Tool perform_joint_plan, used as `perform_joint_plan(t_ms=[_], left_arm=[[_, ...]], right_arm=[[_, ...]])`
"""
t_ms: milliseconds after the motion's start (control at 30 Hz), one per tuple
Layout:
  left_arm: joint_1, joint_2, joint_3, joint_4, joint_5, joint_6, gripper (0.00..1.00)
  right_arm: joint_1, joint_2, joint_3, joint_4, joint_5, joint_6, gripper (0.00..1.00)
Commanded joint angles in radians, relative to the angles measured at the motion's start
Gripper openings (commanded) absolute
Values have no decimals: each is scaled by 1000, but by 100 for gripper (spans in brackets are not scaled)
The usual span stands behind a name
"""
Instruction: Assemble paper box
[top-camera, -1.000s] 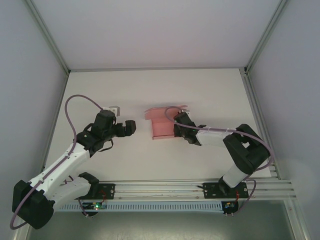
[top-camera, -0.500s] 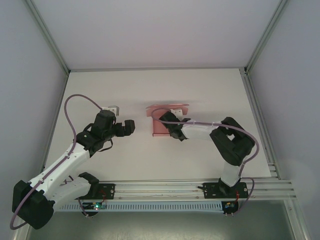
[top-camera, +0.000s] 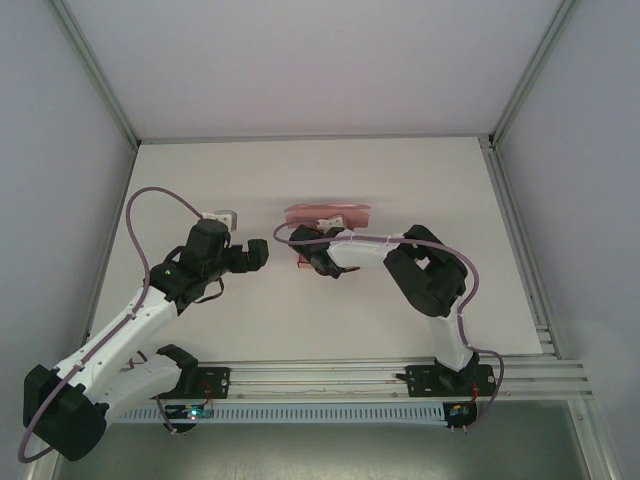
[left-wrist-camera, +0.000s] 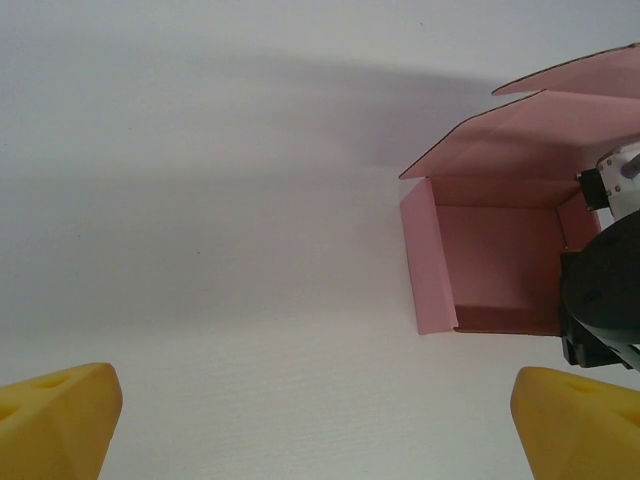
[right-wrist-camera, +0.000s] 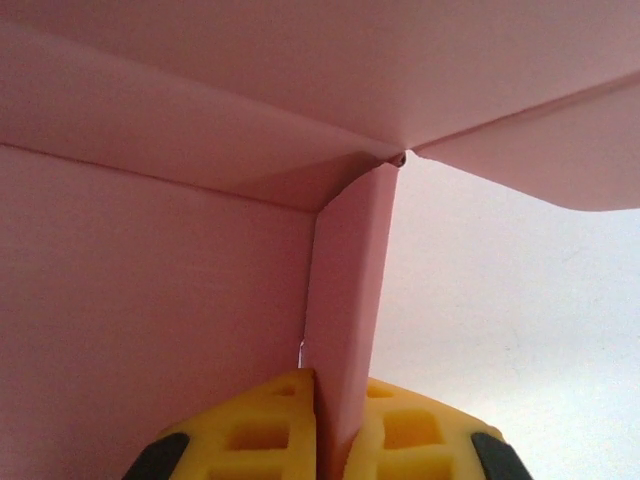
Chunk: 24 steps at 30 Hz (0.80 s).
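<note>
1. White bench (top-camera: 420, 180), laid out whole in the top frame and reached across from the bottom edge by both arms.
2. Paper box (top-camera: 325, 214) just above the middle of that frame, resting on the bench, half erected: floor flat, walls raised, lid panel open.
3. By the look of it, thin pink card: very light, springy at the creases, easy to dent or to skid over the smooth surface. Best taken by a standing wall close to a fold, pinched lightly, with the opposite side braced. Avoid the loose flaps, which would probably bend away.
4. Right hand (top-camera: 318, 257) at the right side of the box in the top frame, clamped on a side wall (right-wrist-camera: 345, 300), edge-on between the yellow fingertips (right-wrist-camera: 250, 430) at the bottom of the right wrist frame.
5. Left hand (top-camera: 258, 255) left of the box, clear of it, spread wide and holding nothing.
6. From the left wrist: the open interior and raised lid at the right of the frame, partly covered by the arm from above. From the right wrist: the pinch itself, plus a small gap at the wall's top corner.
</note>
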Motion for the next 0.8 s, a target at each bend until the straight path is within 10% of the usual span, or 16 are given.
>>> perform_joint_plan(t_ms=[0, 167, 567, 767], left_arm=[[7, -22, 27, -47, -44, 16, 100], [8, -50, 25, -56, -45, 14, 100], [8, -90, 18, -48, 27, -9, 100], [7, -81, 18, -33, 70, 8, 100]], right_arm=[[1, 106, -19, -225, 4, -152, 0], [-8, 25, -54, -86, -66, -172, 0], [-52, -362, -215, 323, -329, -274, 49], [-76, -465, -283, 389, -380, -268, 53]])
